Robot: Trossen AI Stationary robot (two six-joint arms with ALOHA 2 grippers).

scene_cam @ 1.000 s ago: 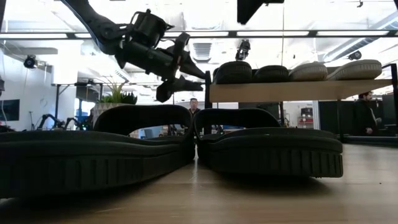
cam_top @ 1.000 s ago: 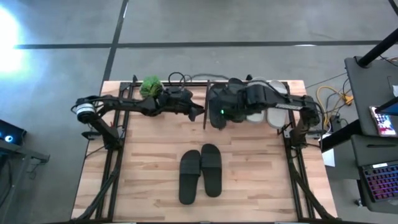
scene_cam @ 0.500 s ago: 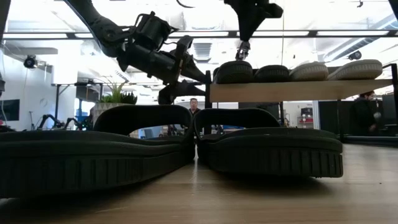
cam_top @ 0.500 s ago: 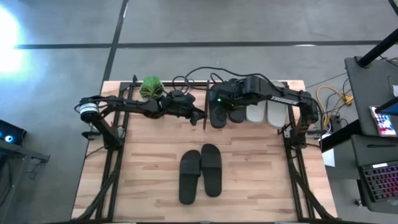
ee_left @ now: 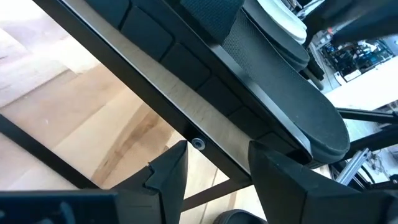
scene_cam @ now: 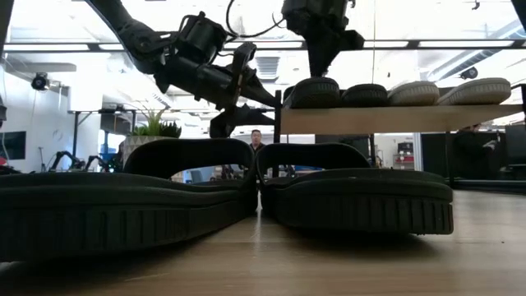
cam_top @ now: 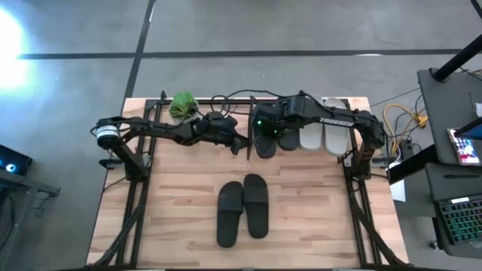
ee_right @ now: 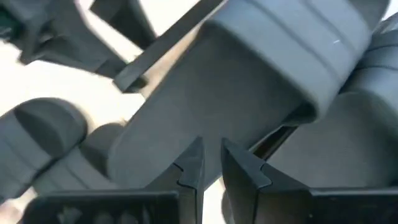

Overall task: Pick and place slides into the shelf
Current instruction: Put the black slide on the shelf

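The shelf [scene_cam: 394, 119] stands at the table's far right and carries two black slides [scene_cam: 312, 92] [scene_cam: 364, 94] and two grey slides [scene_cam: 411, 93] [scene_cam: 472, 89], soles on its board. Another black pair [cam_top: 230, 214] [cam_top: 256, 205] lies flat on the table's middle. My right gripper [scene_cam: 319, 72] points down over the leftmost black slide [cam_top: 263, 139] on the shelf, fingers almost together. My left gripper [cam_top: 242, 145] is open at the shelf's left end; the left wrist view shows its fingers [ee_left: 168, 180] up against the shelf's edge bar [ee_left: 205, 121]. My right gripper [ee_right: 212, 165] comes from above, pointing down, with its nearly shut fingers [ee_right: 189, 168] over the footbed of the leftmost black slide. In the low view the tips come down behind the slide's near end. The slide lies flat on the shelf's board.
A green plant [cam_top: 183, 104] stands at the far edge behind the left arm. Cables run behind the shelf. The shelf's black frame post [scene_cam: 275, 123] is right beside my left gripper. Bare tabletop [cam_top: 316, 218] lies right of the black pair.
My right gripper has swung toward the shelf's left end and come down from above the low view's top onto the leftmost black slide. The slides on the shelf have shifted slightly right with the shelf; the pair on the table has stayed where it was.
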